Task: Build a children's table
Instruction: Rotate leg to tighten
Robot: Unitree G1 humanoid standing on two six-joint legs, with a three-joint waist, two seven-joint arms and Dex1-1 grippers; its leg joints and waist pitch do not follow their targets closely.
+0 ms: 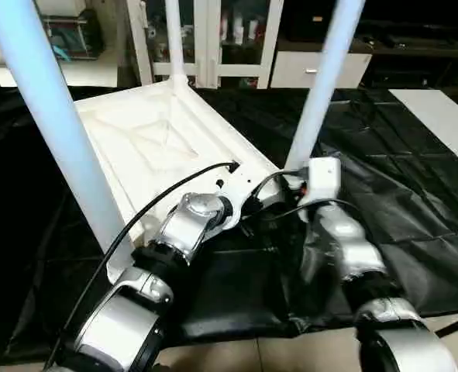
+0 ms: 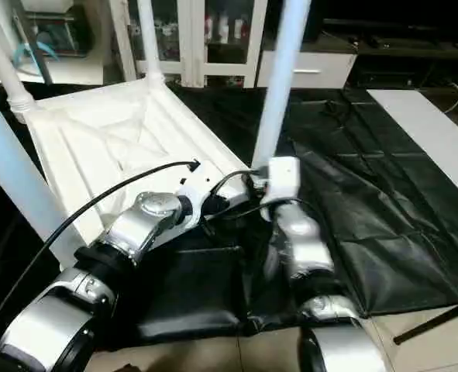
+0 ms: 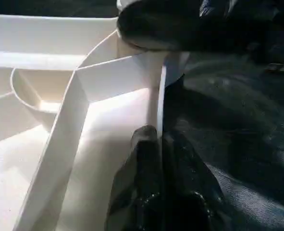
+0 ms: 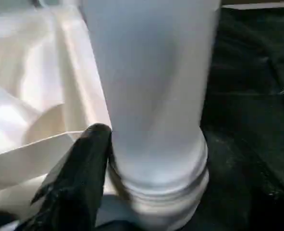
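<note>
The tabletop [image 2: 105, 147] lies upside down on the black cloth [image 2: 383, 194], ribs up, reaching from centre toward ten o'clock. Four legs stand in its corners, so I judge little remains beyond seating the near right leg [image 1: 321, 93] and turning the table over. My right gripper [image 4: 132, 159] grasps that leg's base, at five o'clock on the top. My left gripper [image 3: 158, 144], clenched, is pinching the top's thin rim just beside it.
</note>
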